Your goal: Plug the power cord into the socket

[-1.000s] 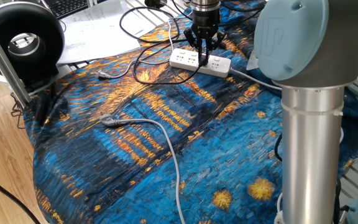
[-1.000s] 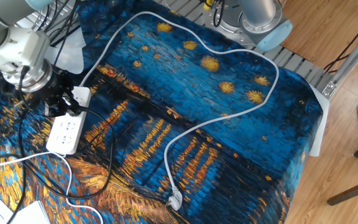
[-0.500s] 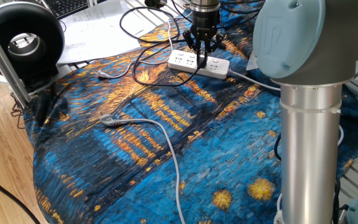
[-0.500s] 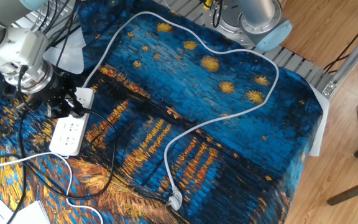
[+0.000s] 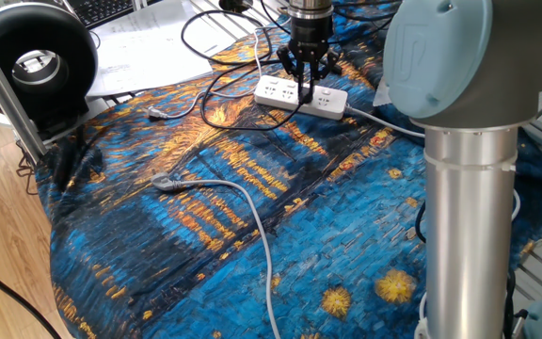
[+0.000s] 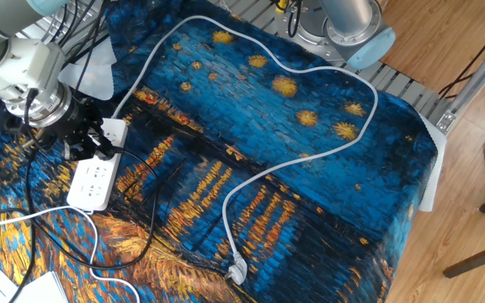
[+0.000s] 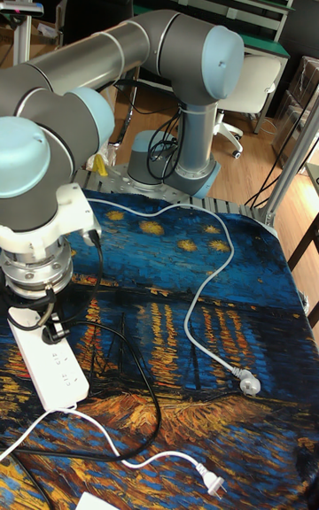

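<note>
The socket (image 5: 332,98) is a long white power strip lying at the far side of the painted cloth; it also shows as the socket (image 6: 91,185) and the socket (image 7: 58,373). My gripper (image 5: 306,79) points straight down over the strip's middle, shut on the chunky black plug (image 7: 55,330) of the power cord. The plug sits right at the strip's top face; whether its pins are in the holes I cannot tell. From the plug, the thin black cable (image 7: 142,386) loops across the cloth. My gripper (image 6: 84,143) hides the outlet under it.
A grey-white cable with a silvery tip (image 5: 165,183) curves over the middle of the cloth. Another white cord ends in a white plug (image 7: 208,480). A black round device (image 5: 31,66) on a metal post stands at the left. The arm's column (image 5: 469,188) fills the right foreground.
During the first half second the gripper and the strip shifted slightly together. Since then nothing has visibly moved.
</note>
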You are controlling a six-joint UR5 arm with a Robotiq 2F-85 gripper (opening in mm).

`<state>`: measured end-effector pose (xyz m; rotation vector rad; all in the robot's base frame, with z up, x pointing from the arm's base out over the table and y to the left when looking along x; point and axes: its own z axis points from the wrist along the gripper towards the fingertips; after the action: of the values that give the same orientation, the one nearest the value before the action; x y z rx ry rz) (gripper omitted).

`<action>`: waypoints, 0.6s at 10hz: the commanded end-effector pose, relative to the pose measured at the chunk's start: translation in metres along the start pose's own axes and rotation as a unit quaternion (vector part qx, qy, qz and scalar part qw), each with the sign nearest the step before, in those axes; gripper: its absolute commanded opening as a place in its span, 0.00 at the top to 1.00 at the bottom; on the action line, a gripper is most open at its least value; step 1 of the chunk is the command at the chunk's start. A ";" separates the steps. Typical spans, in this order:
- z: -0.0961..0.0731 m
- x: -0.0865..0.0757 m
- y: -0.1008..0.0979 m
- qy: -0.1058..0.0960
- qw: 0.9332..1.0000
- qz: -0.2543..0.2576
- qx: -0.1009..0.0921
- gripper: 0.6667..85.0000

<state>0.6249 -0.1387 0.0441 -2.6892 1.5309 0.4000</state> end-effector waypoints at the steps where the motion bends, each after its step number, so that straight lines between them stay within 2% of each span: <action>1: 0.001 0.001 -0.005 -0.001 1.000 -0.004 0.010 0.99; 6: 0.004 0.008 -0.005 0.011 1.000 0.003 0.009 0.99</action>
<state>0.6294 -0.1412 0.0386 -2.6948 1.5285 0.3708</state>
